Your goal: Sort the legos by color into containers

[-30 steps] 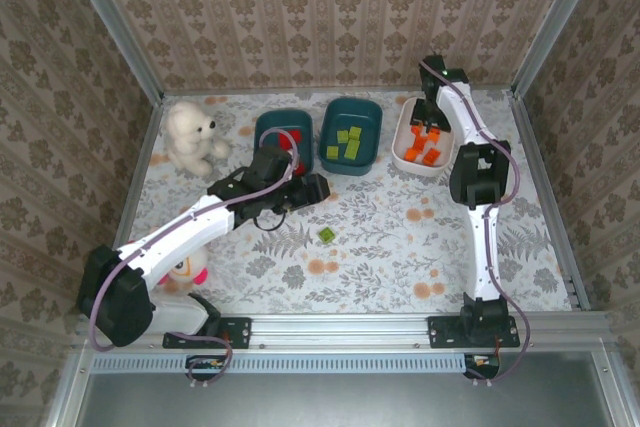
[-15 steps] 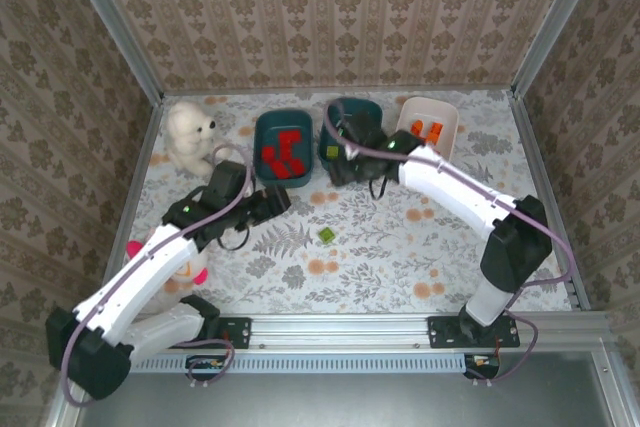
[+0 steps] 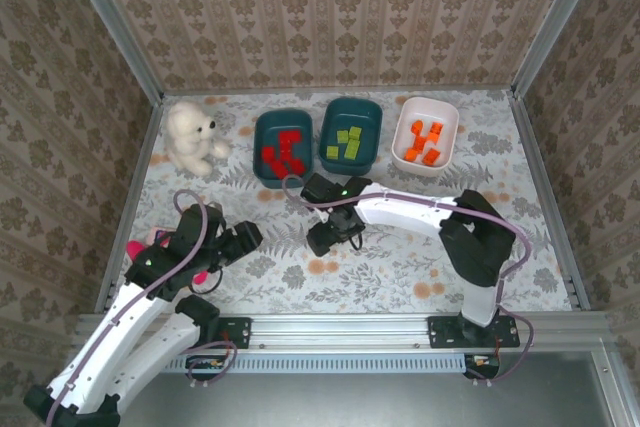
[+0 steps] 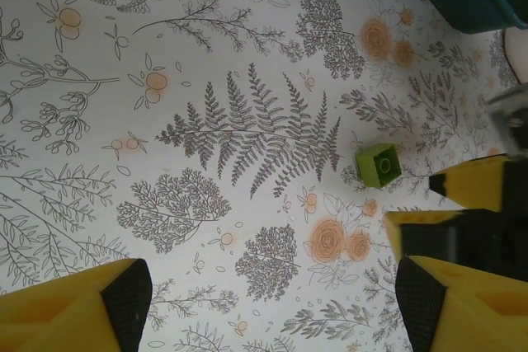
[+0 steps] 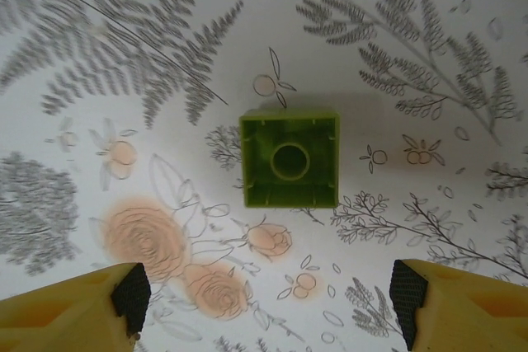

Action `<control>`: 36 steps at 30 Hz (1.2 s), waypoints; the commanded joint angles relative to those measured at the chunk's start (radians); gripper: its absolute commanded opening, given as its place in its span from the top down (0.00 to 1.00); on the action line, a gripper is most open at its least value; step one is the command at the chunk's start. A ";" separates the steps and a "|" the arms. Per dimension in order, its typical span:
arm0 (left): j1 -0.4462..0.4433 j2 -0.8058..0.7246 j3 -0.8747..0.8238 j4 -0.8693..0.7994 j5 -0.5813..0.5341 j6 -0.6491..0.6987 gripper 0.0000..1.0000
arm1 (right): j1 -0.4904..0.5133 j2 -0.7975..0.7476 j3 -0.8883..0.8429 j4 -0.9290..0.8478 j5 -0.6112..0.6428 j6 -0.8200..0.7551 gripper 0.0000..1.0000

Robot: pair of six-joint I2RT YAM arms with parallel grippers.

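I have three tubs in a row: the middle teal tub [image 3: 350, 169] holds four light green legos [image 3: 349, 140], the second teal tub [image 3: 284, 181] just left of it holds a clump of red legos [image 3: 283, 152] I cannot count apart, and the white tub [image 3: 432, 110] just right of it holds about five orange legos [image 3: 424, 144]. One loose green lego [image 5: 289, 160] lies upside down on the table [image 3: 400, 247], nearer the arms than the middle teal tub, with my right gripper [image 5: 266, 290] spread wide above it. My left gripper [image 4: 268, 294], nearer again and to that tub's left, is spread wide and empty.

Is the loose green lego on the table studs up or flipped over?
Flipped over. In the right wrist view the green lego shows its hollow underside with a round centre tube, and no studs face up.
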 commanded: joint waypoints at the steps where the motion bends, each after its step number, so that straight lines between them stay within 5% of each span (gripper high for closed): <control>1: 0.006 -0.001 0.003 -0.029 -0.009 -0.024 0.19 | 0.000 0.061 0.053 -0.012 0.023 -0.006 0.21; 21: 0.001 0.030 -0.017 0.068 0.029 -0.019 0.21 | -0.008 0.168 0.172 -0.059 0.097 -0.021 0.65; 29: -0.021 0.132 -0.002 0.231 0.083 0.002 0.21 | -0.099 0.049 0.314 -0.143 0.227 0.029 0.70; 36: -0.023 0.314 0.089 0.370 0.105 0.048 0.21 | -0.242 0.245 0.651 -0.289 0.331 0.074 0.72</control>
